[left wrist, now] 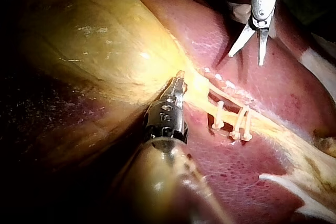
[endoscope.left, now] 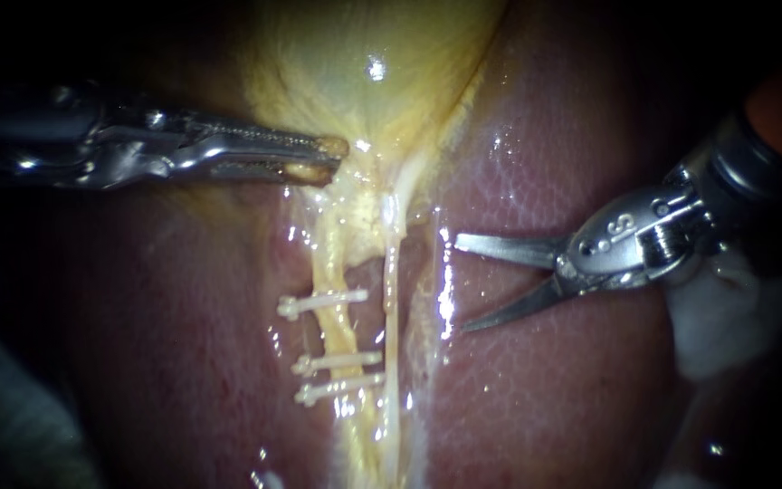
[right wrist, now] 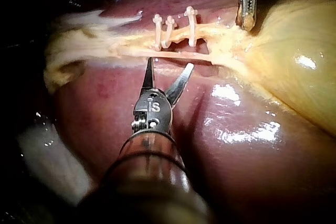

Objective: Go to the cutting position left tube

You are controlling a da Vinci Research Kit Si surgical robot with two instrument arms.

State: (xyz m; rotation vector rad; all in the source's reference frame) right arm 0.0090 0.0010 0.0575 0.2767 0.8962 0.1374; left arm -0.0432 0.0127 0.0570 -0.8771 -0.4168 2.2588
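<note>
"Left tube (endoscope.left: 344, 330) — where is it?"

"On the liver (endoscope.left: 545, 407), below the gallbladder (endoscope.left: 364, 63), with three clips (endoscope.left: 337, 362) across it."

"And the instruments?"

"Left instrument (endoscope.left: 332, 158) pinches the gallbladder's neck, I think — glare blurs the tip. Right instrument (endoscope.left: 459, 283) has its blades spread, near the thin right tube (endoscope.left: 391, 299)."
</note>
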